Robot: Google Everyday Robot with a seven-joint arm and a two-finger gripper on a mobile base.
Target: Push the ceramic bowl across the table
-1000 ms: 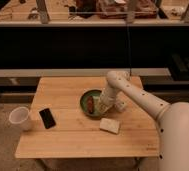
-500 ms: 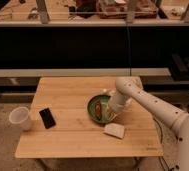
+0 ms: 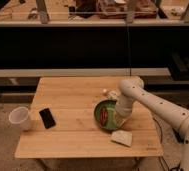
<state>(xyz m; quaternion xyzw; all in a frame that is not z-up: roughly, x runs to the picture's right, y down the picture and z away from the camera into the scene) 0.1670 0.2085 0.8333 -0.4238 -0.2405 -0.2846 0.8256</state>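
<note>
Gripper (image 3: pixel 119 119) down at the right edge of the ceramic bowl (image 3: pixel 106 115), apparently touching the rim or just inside it; cannot tell the finger state, hidden behind the wrist. Bowl sits right of centre on the tabletop (image 3: pixel 73 100), nearer the near edge than the far one.

Likely mid-push, heading right. To do it well: keep contact low on the wall, not on the lip, otherwise risk of tipping. Push through the bowl's centre line to avoid spin. Slow and steady; glazed ceramic on smooth wood probably slides easily and could run ahead of contact. Open stretch to the left before the phone (image 3: pixel 47 118) and the white cup (image 3: pixel 21 118).

Bowl: round, shallow, dark green glaze, something reddish inside. Tabletop: pale wood, plank seams, matte. Just near-right of the bowl: flat pale wedge-shaped item (image 3: pixel 121 137), maybe a sponge or cloth. Far side, just beyond the arm (image 3: pixel 153 102): small pale objects (image 3: pixel 109 93), unclear. Phone: flat, black, glossy. Cup: white, upright, near the left edge. Arm: white smooth shell, cylindrical links.
</note>
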